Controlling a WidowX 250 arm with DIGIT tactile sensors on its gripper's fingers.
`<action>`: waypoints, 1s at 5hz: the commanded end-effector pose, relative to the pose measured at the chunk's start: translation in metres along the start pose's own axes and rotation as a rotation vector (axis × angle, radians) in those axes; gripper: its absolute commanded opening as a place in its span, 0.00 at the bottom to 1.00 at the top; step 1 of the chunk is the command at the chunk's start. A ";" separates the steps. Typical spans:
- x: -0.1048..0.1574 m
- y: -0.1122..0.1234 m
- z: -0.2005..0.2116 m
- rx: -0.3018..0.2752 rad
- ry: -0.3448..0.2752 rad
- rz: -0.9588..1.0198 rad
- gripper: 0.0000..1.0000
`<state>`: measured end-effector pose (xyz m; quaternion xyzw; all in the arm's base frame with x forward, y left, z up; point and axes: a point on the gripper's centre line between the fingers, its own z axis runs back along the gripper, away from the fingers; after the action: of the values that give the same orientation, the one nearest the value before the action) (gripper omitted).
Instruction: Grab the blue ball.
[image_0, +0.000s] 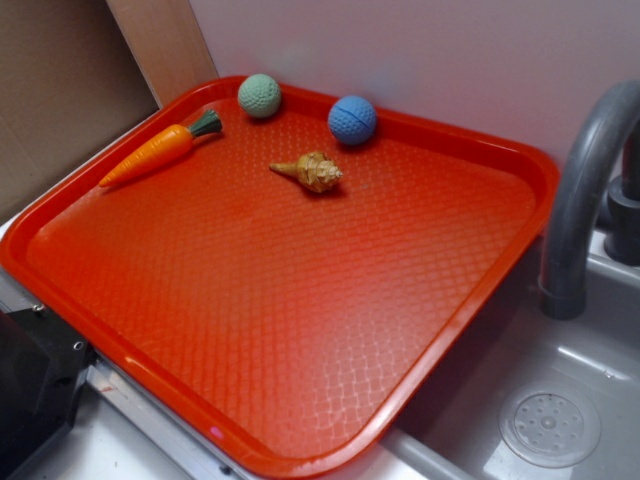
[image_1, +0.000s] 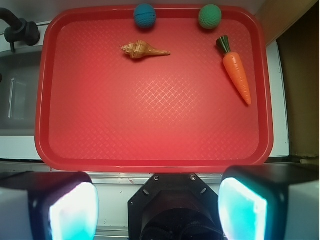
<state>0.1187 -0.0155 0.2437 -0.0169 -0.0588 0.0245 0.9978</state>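
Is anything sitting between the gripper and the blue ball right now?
Mostly clear: the open gripper is off the tray's near edge, the blue ball at the far rim. Only the shell lies just before the ball.

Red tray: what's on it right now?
On the red tray: blue ball and green ball by the far rim, toy carrot, seashell. Nothing stacked or covered; the rest is bare.

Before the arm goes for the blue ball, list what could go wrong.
1. The blue ball sits against the red tray's far raised rim, so a finger may hit the rim instead of closing around it.
2. It is round; a nudge from the open gripper could roll it away.
3. The shell lies just in front of it, and the green ball is also near; a low approach may knock one.
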 end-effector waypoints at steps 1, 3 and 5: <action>0.000 0.000 0.000 0.000 0.000 0.000 1.00; 0.089 0.007 -0.061 -0.087 -0.215 0.030 1.00; 0.168 0.014 -0.133 0.009 -0.170 0.019 1.00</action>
<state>0.2922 0.0098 0.1134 -0.0089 -0.1141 0.0441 0.9925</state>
